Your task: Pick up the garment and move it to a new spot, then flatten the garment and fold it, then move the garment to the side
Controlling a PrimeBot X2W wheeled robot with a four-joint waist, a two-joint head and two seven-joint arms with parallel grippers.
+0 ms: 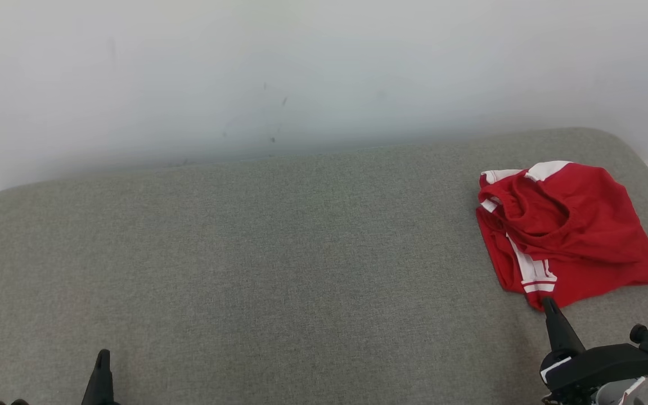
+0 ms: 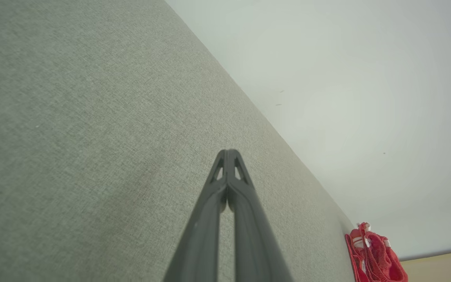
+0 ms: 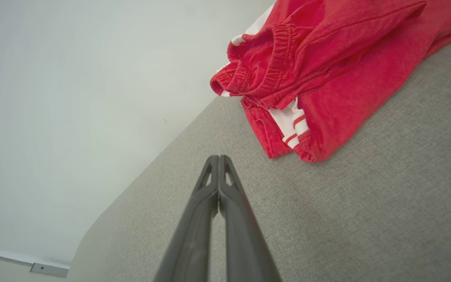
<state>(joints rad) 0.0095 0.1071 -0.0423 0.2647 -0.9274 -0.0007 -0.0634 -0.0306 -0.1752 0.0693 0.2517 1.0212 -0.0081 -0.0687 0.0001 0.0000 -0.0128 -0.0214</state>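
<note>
One folded red garment [image 1: 568, 230], white-striped

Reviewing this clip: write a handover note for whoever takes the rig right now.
Left claw: shut, empty, over the bare grey surface.
Right claw: shut, empty, tip just short of the garment, not touching.
Garment: red with white stripes, loosely folded, at the surface's right end.
Done: fold and move aside, by the look of it.
Remaining: probably nothing; perhaps tidy the fold.
</note>
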